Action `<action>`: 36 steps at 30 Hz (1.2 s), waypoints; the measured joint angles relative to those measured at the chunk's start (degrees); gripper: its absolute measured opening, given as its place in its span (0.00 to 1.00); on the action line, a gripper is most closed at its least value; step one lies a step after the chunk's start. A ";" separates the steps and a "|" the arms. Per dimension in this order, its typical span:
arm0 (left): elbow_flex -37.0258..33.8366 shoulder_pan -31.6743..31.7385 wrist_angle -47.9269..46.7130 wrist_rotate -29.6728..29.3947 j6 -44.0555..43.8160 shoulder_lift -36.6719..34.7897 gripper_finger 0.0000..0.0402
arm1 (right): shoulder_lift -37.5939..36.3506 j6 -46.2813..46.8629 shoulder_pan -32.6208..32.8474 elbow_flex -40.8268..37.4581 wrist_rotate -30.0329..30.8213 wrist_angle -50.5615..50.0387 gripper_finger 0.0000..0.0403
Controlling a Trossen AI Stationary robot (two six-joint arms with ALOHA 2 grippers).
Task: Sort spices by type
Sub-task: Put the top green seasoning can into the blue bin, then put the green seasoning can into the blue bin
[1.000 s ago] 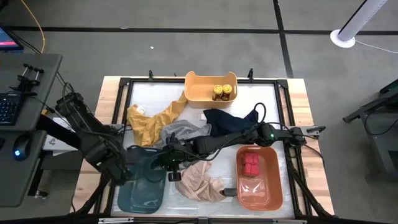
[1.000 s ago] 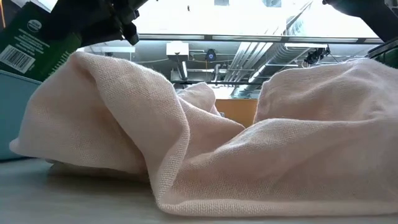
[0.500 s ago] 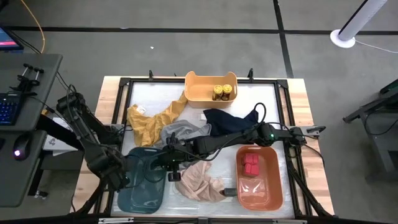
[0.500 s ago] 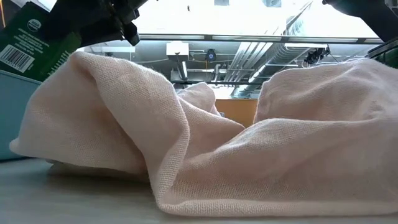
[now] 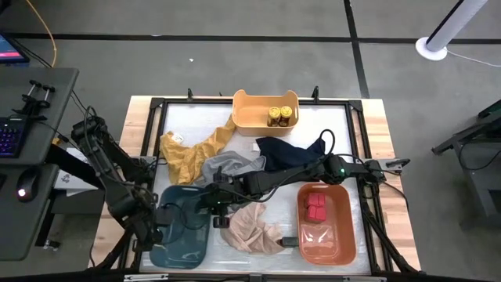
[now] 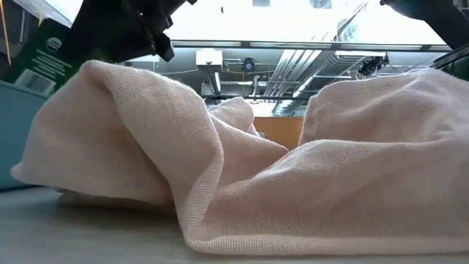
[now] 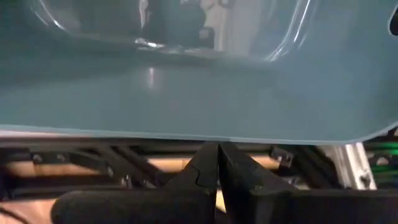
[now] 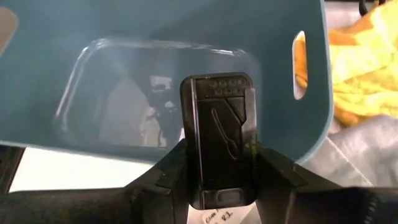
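Over the teal bin [image 5: 178,244] at the near left, my right gripper [image 5: 210,200] reaches in from the right, shut on a flat dark tin [image 8: 217,118]. In the low view the tin [image 6: 51,62] is dark green with a barcode label. My left gripper [image 7: 217,150] is shut and points down at the bin's left rim [image 5: 156,229]. Yellow-lidded jars [image 5: 280,116] stand in the yellow bin [image 5: 249,117] at the far edge. Red tins [image 5: 315,207] lie in the orange bin [image 5: 333,243] at the near right. My right gripper pinches the dark tin's two long sides [image 8: 186,163] between its two fingers, near one end. The fingers slant down from the table's right and lie along the tin, which sticks out ahead of them. It hangs clear above the teal bin [image 8: 155,37]. My left gripper's shut fingertips stand at the teal bin's rim [image 7: 217,138]; I cannot tell whether they touch it.
Cloths lie across the middle of the table: mustard [image 5: 192,149], grey [image 5: 231,166], navy [image 5: 293,150] and pink [image 5: 250,227]. The pink cloth [image 6: 242,176] fills the low view. A small dark object [image 5: 289,241] lies between the pink cloth and the orange bin.
My left gripper has sunk and gone toward the table's near edge, along the teal bin's left rim, staying shut. My right gripper has kept its place but sunk a little, so the dark tin now sits lower in the low view.
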 joint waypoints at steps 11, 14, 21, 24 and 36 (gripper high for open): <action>0.00 1.46 5.54 -2.51 -0.06 0.00 0.00 | 0.00 2.09 0.00 0.00 0.02 -1.48 0.31; 0.00 1.46 4.76 -3.86 -0.01 0.00 0.00 | 0.00 2.43 0.00 0.00 0.02 -1.47 0.31; 0.00 1.46 3.59 -7.18 2.03 0.00 0.00 | 0.00 2.48 -0.13 0.00 2.36 -1.50 0.33; 0.00 1.46 3.61 -8.16 2.10 0.00 0.00 | 0.00 2.45 -0.15 0.00 4.79 -2.27 0.39; 0.00 1.46 3.65 -8.67 1.99 0.00 0.00 | 0.02 2.43 -0.63 0.00 4.94 -4.47 0.39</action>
